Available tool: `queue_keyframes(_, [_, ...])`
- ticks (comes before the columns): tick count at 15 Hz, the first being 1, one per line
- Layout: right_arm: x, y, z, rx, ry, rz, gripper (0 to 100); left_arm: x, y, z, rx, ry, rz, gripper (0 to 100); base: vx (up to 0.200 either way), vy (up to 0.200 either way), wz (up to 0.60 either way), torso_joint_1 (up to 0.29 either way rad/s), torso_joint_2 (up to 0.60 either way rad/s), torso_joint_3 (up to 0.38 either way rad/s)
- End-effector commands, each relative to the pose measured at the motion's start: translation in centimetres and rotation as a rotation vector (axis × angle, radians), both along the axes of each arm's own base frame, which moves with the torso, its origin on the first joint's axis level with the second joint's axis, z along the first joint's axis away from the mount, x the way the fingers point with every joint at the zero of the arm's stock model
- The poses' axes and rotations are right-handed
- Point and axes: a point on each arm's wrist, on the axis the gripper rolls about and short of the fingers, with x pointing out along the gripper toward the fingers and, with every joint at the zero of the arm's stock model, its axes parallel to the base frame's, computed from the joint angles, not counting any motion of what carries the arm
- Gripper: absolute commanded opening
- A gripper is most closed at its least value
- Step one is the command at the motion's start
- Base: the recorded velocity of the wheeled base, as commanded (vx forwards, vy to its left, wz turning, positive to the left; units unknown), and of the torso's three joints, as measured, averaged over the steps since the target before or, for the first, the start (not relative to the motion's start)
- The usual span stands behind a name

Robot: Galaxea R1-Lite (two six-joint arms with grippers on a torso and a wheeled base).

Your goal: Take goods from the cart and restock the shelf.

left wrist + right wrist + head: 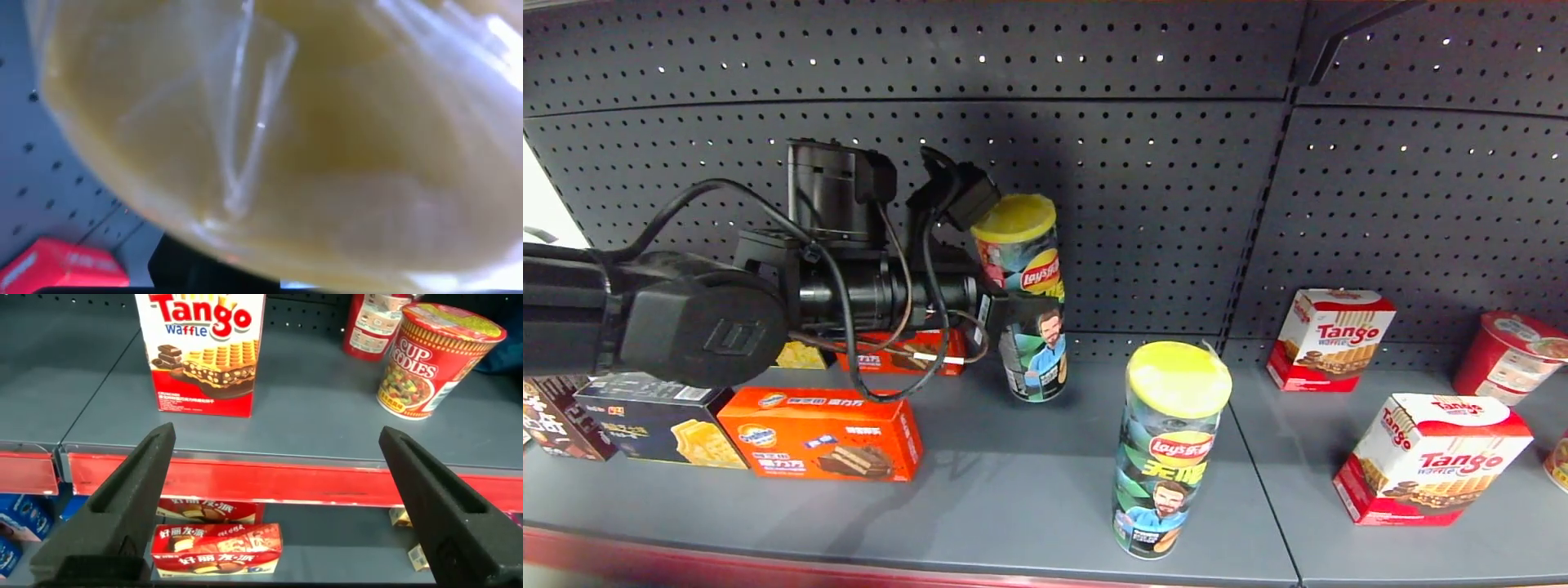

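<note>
A tall chips can (1031, 294) with a yellow lid is held slightly tilted near the back of the grey shelf (1013, 490). My left gripper (1005, 314) comes in from the left and is shut on its middle. Its yellow lid (286, 139) looms very close in the left wrist view. A second, matching chips can (1170, 449) stands free toward the shelf's front, to the right of the held one. My right gripper (278, 514) hangs open with nothing between its fingers, in front of the shelf's red front edge (245, 478), below a waffle box (200, 351).
Orange and dark biscuit boxes (821, 433) line the shelf's left part under my left arm. Waffle boxes (1433, 457) and red cup noodles (1511, 355) fill the right bay. A cup of noodles (437, 355) stands beside the waffle box. Perforated back panel (1143, 163) is close behind.
</note>
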Motion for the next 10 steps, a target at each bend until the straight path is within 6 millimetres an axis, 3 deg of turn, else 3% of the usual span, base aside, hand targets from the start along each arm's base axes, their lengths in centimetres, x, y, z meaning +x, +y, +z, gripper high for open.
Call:
queue_keyframes(1, [0.0,0.0,0.0,0.0,0.003,-0.001,100,1.4,-0.8,-1.1,0.007,0.023,-0.01,0,0.0,0.0,0.0,0.0,0.0,0.0])
queue_keyframes(10, [0.0,0.0,0.0,-0.005,0.005,0.001,100,3.6,-2.3,-2.1,0.029,0.04,-0.147,0,0.0,0.0,0.0,0.0,0.0,0.0])
